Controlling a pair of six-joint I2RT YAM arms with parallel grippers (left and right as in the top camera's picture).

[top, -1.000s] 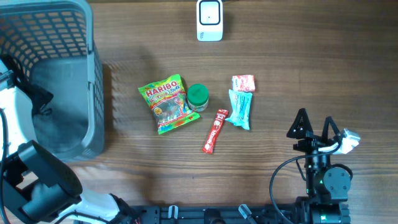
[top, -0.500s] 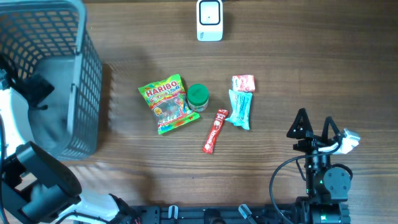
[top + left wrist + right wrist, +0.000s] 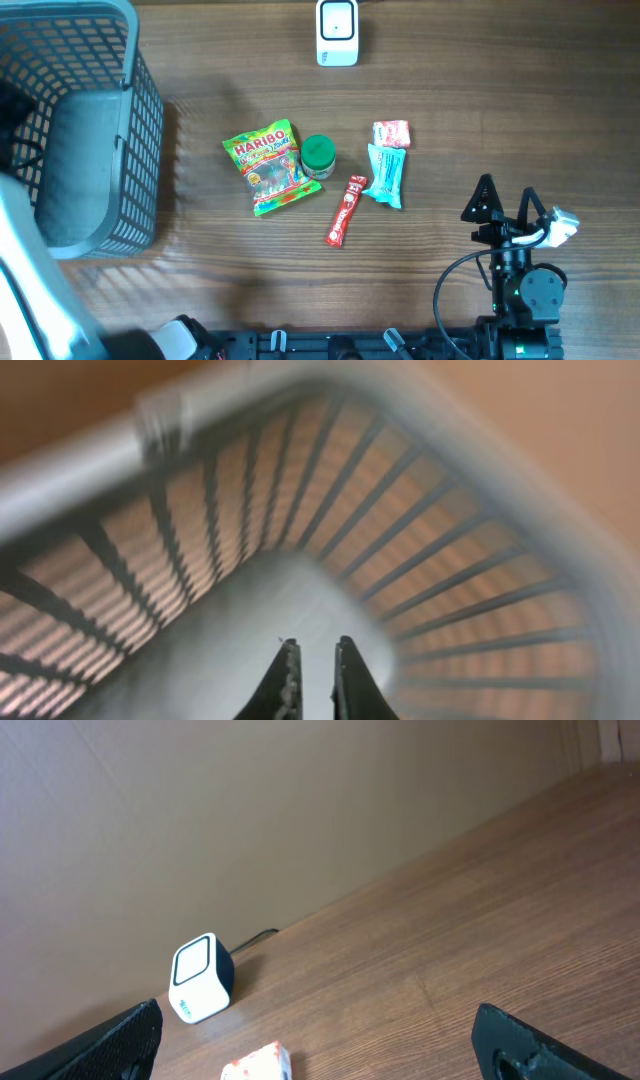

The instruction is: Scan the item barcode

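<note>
So here's the layout, going off the white scanner (image 3: 337,32) at the far edge of the wooden table (image 3: 500,90). All the snacks sit in a loose bunch on the robot's side of the scanner, and nothing is gripping any of them. The Haribo bag (image 3: 266,166) is nearer the robot than the scanner and off to the left, with a green-lidded jar (image 3: 318,156) right against the bag's right edge. A small pink packet (image 3: 391,133) is the item closest to the scanner, slightly to its right, and a teal wrapper (image 3: 386,175) touches its near side. The red stick pack (image 3: 346,210) lies farthest from the scanner, tilted, just beside the teal one.

The grey basket (image 3: 90,130) is well off to the scanner's left. The left gripper (image 3: 316,650) hangs over the inside of it, fingers pinched together with nothing between them. The right gripper (image 3: 506,188) sits far from the scanner on the right, jaws spread wide, empty, and its wrist camera catches the scanner and the pink packet.
</note>
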